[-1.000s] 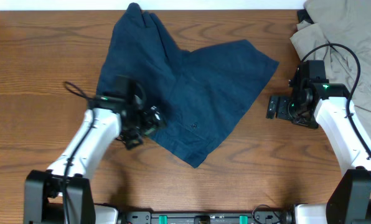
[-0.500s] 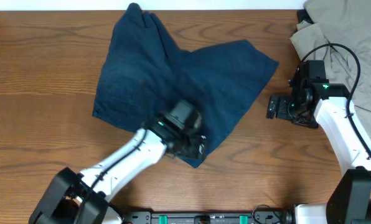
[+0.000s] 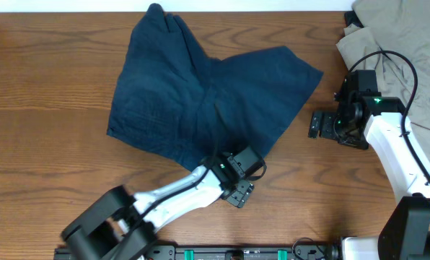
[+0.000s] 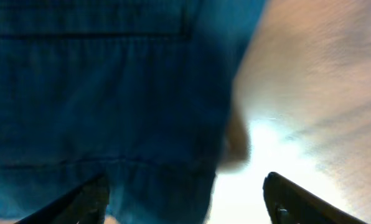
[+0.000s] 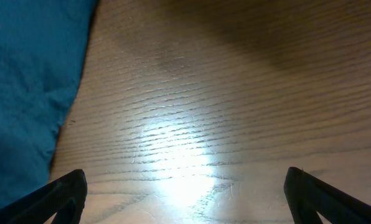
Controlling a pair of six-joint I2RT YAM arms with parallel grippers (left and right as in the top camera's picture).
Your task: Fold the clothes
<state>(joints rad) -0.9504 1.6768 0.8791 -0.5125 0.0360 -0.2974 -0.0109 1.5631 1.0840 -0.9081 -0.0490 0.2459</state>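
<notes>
The left claw [image 3: 241, 191] hung spread near the front edge of the table [image 3: 42, 94], about midway along it, at the nearest corner of the blue garment [image 3: 209, 101]. Its wrist camera, though blurred, showed what the overhead could not. Both fingers [image 4: 93, 198] were wide apart, with the garment's hemmed edge running between them and bare wood to the right. Whether they touched the fabric could not be told.

The right claw [image 3: 316, 123] was spread too, toward the right edge, near the garment's right corner but apart from it. Its wrist view showed only wood between the fingers [image 5: 66, 193], with blue fabric at the left. Only the overhead showed a beige cloth [image 3: 395, 32] heaped in the far right corner.

The garment lay unfolded and rumpled across the table's middle, reaching the far edge, with long creases and a stitched hem.
</notes>
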